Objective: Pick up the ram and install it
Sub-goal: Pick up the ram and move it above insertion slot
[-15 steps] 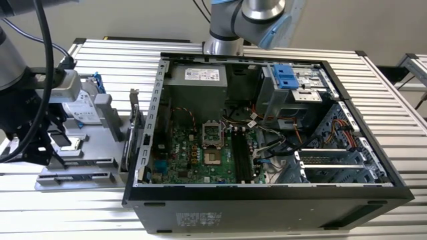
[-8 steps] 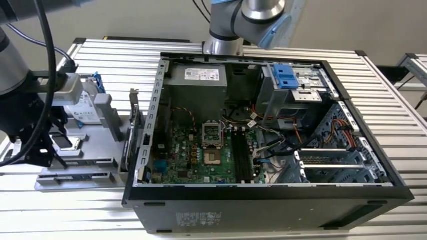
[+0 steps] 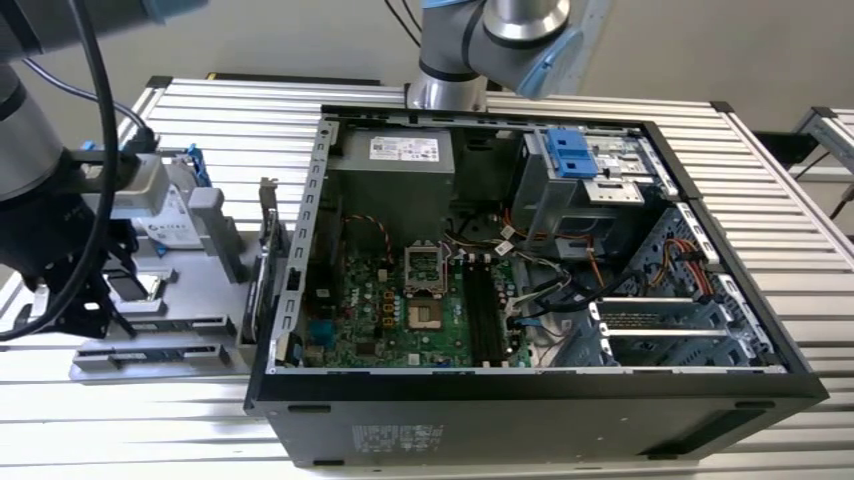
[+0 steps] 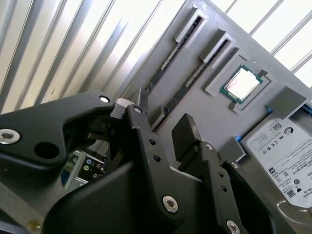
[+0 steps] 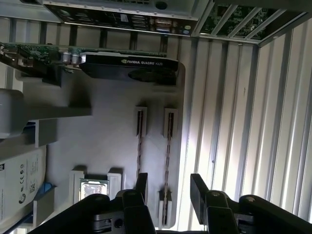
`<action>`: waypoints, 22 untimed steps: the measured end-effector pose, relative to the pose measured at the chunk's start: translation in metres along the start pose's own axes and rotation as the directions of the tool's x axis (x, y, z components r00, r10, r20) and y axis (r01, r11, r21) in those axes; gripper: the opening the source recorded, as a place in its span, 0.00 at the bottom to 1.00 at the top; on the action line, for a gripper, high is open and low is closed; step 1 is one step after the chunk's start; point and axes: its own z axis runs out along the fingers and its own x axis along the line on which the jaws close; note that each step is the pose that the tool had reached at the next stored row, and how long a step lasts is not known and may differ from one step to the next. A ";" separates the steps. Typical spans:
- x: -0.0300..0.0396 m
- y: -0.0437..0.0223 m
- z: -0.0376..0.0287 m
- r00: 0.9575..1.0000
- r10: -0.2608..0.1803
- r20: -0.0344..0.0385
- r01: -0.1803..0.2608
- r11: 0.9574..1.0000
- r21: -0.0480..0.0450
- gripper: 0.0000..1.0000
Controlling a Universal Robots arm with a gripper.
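Two ram sticks stand on edge in grey holders on the parts tray (image 5: 107, 117). In the first wrist view one ram (image 5: 168, 151) runs between my fingertips, and the other ram (image 5: 140, 141) lies just outside one finger (image 5: 142, 184). My gripper (image 5: 169, 189) is open above the tray, straddling that ram without touching it. In the second wrist view the other ram (image 4: 183, 87) leads in between the black fingers of my gripper (image 4: 163, 124), beside its twin (image 4: 163, 63). In the exterior view my arm (image 3: 54, 200) hangs over the tray at the exterior view's left.
The open computer case (image 3: 747, 375) sits at the centre with its motherboard (image 3: 400, 300) and memory slots (image 3: 483, 320) exposed. On the tray also lie a processor (image 5: 93, 187), a hard drive (image 4: 280, 146) and a graphics card (image 5: 129, 66). A second arm's base (image 3: 447, 90) stands behind the case.
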 end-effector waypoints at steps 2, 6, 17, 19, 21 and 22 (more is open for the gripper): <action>-0.0001 0.0001 0.0018 1.000 0.000 0.000 0.000 1.000 0.000 1.00; 0.0000 0.0000 0.0047 1.000 -0.004 0.000 0.004 1.000 0.002 1.00; 0.0000 -0.0001 0.0118 1.000 -0.010 0.000 0.010 1.000 0.003 1.00; 0.0000 -0.0002 0.0133 1.000 -0.010 0.000 0.010 1.000 0.003 1.00; 0.0000 -0.0002 0.0148 1.000 -0.010 0.000 0.010 1.000 0.003 1.00; 0.0001 -0.0003 0.0155 1.000 -0.010 -0.001 0.010 1.000 0.003 1.00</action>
